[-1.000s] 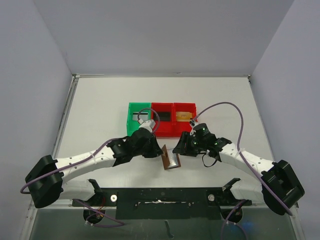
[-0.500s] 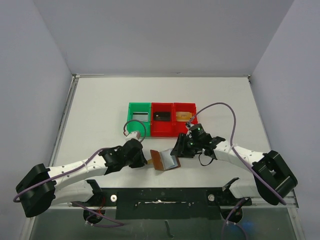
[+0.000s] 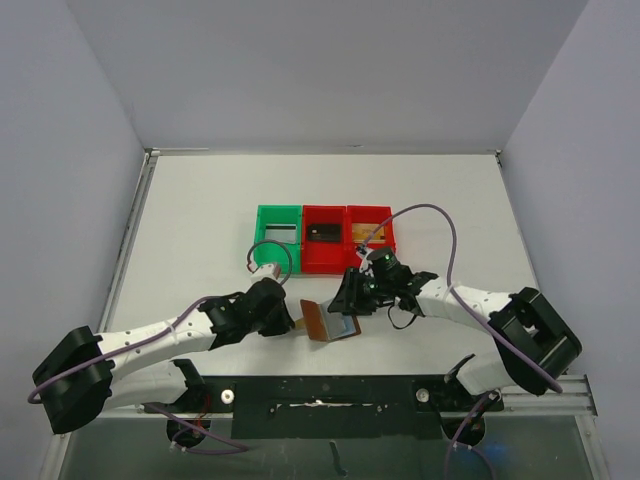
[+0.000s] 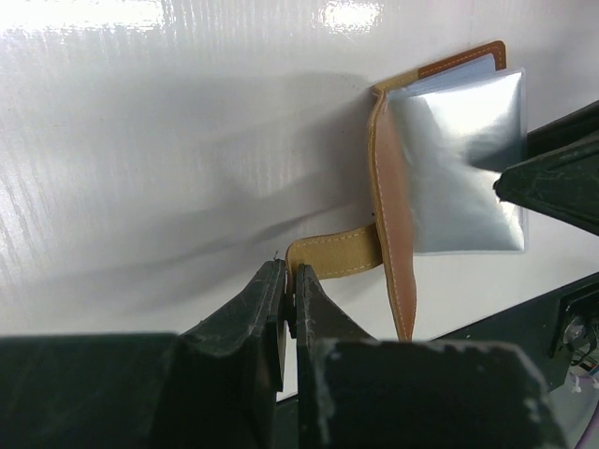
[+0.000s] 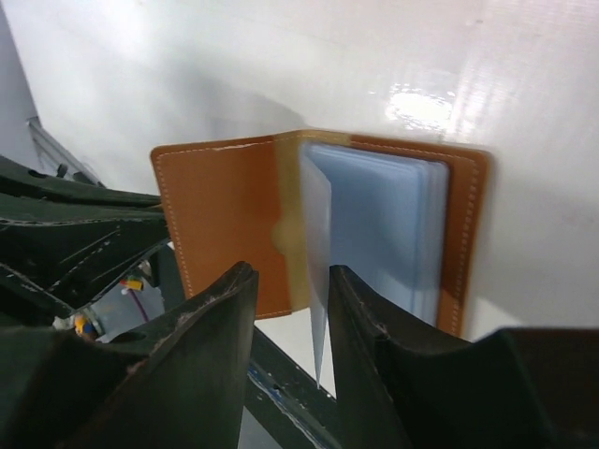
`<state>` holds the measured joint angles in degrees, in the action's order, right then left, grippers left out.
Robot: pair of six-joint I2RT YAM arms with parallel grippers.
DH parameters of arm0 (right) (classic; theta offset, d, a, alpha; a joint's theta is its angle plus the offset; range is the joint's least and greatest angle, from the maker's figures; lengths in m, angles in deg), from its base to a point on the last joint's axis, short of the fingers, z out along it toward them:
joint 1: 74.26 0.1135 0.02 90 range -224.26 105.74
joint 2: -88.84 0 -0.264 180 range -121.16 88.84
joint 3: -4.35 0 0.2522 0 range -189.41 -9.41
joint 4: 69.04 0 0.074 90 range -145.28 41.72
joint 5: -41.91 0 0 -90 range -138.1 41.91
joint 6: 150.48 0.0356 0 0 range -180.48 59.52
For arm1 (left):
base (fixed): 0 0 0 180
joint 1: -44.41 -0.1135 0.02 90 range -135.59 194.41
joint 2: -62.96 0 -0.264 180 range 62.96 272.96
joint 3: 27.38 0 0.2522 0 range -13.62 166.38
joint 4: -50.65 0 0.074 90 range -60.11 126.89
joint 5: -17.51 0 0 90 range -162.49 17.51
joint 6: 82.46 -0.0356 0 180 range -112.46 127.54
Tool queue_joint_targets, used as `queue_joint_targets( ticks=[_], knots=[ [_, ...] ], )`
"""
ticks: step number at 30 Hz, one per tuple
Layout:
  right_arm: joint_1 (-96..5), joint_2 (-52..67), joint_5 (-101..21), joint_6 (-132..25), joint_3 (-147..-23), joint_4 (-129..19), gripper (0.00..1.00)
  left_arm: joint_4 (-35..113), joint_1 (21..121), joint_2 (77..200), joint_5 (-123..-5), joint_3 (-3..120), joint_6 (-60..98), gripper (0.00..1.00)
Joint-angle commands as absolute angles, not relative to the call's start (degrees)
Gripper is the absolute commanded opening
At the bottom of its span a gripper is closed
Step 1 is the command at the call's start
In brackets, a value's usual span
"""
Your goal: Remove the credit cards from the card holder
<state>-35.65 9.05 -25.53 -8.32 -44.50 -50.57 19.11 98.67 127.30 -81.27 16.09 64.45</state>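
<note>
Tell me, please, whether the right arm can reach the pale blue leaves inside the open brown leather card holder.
Probably yes: the card holder is open, one leaf stands up right before the right arm's parted jaws, and the left arm's jaws pinch only its strap.

The card holder (image 3: 322, 322) is tan-brown leather edged with pale stitching, its inner sleeves (image 4: 459, 168) pale blue and silvery, set against a glossy white bench (image 3: 200, 220), a green bin (image 3: 278, 209), two red bins (image 3: 346, 230), and the black left gripper (image 4: 288, 299) and right gripper (image 5: 285, 318).
</note>
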Motion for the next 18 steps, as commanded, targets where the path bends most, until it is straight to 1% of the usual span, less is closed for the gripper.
queue_joint_targets(
  ticks=[1,5,8,12,16,18],
  knots=[
    [-34.19,8.15,-20.74,-5.17,-46.11,-60.27,0.36,22.94,98.34,127.12,-81.83,16.53,64.75,0.0],
    [-33.51,7.06,-17.2,-2.2,-44.78,-67.83,0.37,23.11,97.7,127.24,-81.9,16.32,64.92,0.0],
    [-33.3,5.88,-17.45,-0.88,-43.93,-70.45,0.38,24.6,96.72,127.0,-81.16,15.22,65.19,0.0],
    [-33.3,3.33,-18.18,-1.16,-43.95,-71.9,0.44,27.4,93.37,126.51,-77.89,12.84,65.29,0.0],
    [-33.26,-0.49,-15.8,0.04,-43.84,-77.17,0.44,32.6,90.25,124.93,-73.4,10.21,65.35,0.0],
    [-32.82,-1.32,-15.23,0.82,-43.34,-80.08,0.46,34.71,88.44,124.79,-70.85,9.0,65.63,0.0]
  ],
)
